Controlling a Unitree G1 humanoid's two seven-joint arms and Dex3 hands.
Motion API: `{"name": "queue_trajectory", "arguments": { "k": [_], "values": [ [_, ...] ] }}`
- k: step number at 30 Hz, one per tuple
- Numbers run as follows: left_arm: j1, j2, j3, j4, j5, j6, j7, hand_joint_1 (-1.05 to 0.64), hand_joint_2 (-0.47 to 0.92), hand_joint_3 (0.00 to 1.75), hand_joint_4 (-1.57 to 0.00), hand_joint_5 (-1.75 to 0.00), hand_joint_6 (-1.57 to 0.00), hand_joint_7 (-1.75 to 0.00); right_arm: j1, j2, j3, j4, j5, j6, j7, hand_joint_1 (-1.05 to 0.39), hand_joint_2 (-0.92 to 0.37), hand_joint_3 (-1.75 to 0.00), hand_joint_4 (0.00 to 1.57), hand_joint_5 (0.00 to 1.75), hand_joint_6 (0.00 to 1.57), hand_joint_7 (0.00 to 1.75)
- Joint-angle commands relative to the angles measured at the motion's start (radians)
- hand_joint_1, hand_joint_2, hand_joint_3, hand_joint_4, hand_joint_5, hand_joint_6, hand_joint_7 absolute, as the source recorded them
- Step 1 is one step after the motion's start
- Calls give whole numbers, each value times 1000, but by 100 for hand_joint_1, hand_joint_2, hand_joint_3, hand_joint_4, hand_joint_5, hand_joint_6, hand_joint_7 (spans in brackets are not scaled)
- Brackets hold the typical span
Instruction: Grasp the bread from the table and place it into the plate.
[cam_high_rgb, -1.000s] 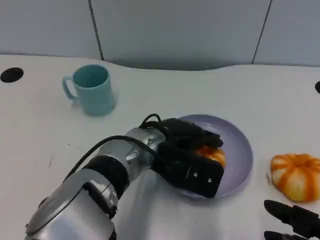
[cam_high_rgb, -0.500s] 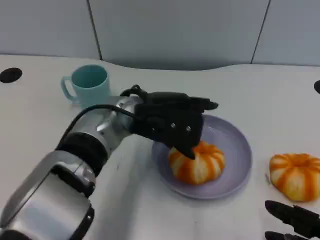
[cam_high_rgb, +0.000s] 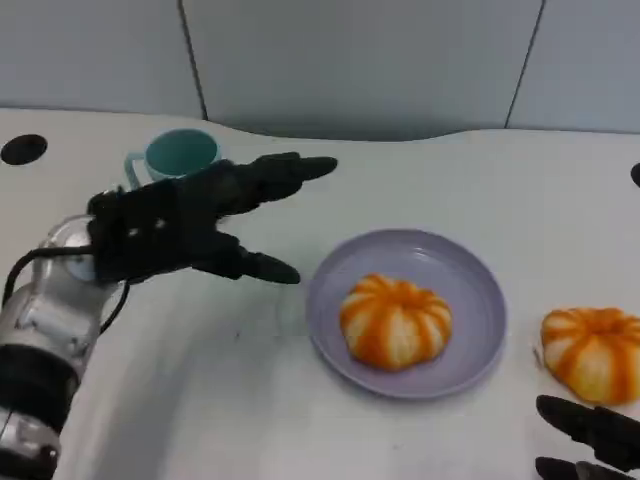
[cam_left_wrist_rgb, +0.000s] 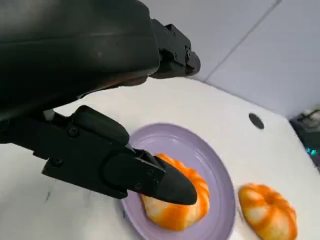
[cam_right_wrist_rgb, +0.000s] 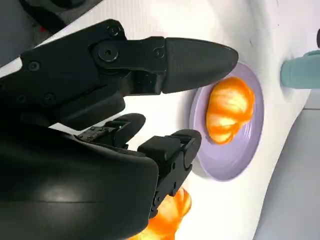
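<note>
An orange-and-white striped bread (cam_high_rgb: 396, 321) lies in the lilac plate (cam_high_rgb: 478, 287) at the table's middle; both also appear in the left wrist view, bread (cam_left_wrist_rgb: 175, 212) on plate (cam_left_wrist_rgb: 212, 170), and in the right wrist view, bread (cam_right_wrist_rgb: 227, 108) on plate (cam_right_wrist_rgb: 235, 157). My left hand (cam_high_rgb: 190, 222) hovers to the left of the plate, fingers spread, holding nothing. A second striped bread (cam_high_rgb: 593, 352) sits on the table right of the plate. My right hand (cam_high_rgb: 590, 440) rests at the lower right corner, just in front of that bread, fingers apart and empty.
A teal mug (cam_high_rgb: 178, 158) stands behind my left hand at the back left. Dark round holes (cam_high_rgb: 22, 149) mark the tabletop near the far left and right edges. A grey panelled wall runs behind the table.
My left hand let go of the bread in the plate, lifted, and drew back to the left with fingers spread. The right hand stayed put.
</note>
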Motion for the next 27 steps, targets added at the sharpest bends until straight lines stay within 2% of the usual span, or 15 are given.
{"name": "queue_trajectory", "arguments": {
  "k": [1,3,5,12,18,19,21,26,27],
  "values": [
    [159,76,72,-149,-60,62,-5,-65,92,8,-28,-22,-31,-6,-3,-10,-13,6,12,8,2,-53,-92,-50,64,2,49,0],
    [221,92,95,-197,-79,86,0,-62,92,8,-14,-57,-37,-3,-5,-12,-13,9,11,7,4,-53,-92,-50,64,2,50,1],
    [292,111,118,-246,-75,110,29,-62,92,8,-8,-82,-42,-4,-9,-16,-12,13,4,6,5,-53,-92,-50,64,2,49,0],
    [483,110,187,-368,-106,238,95,-50,92,8,-17,-115,-53,-7,-16,-12,-13,18,7,21,4,-52,-92,-50,63,1,49,0],
    [539,87,199,-361,-124,330,117,-42,92,10,-27,-134,-65,-16,-34,-12,-12,43,1,19,1,-53,-92,-50,63,1,49,1],
    [538,85,196,-358,-122,347,120,-43,92,11,-28,-138,-61,-31,-38,-13,-14,49,2,15,3,-53,-92,-50,63,1,49,0],
    [535,82,189,-355,-115,373,126,-40,92,12,-30,-137,-48,-74,-43,-12,-17,58,5,11,3,-52,-92,-50,63,1,50,1],
    [539,88,186,-387,-132,499,100,-43,92,16,-29,-133,-42,-99,-50,-12,-22,55,7,35,-2,-52,-92,-50,63,1,50,0],
    [542,92,184,-394,-132,521,93,-44,92,16,-29,-123,-41,-103,-51,-12,-23,57,8,37,-2,-52,-92,-49,63,1,50,0]
  ]
}}
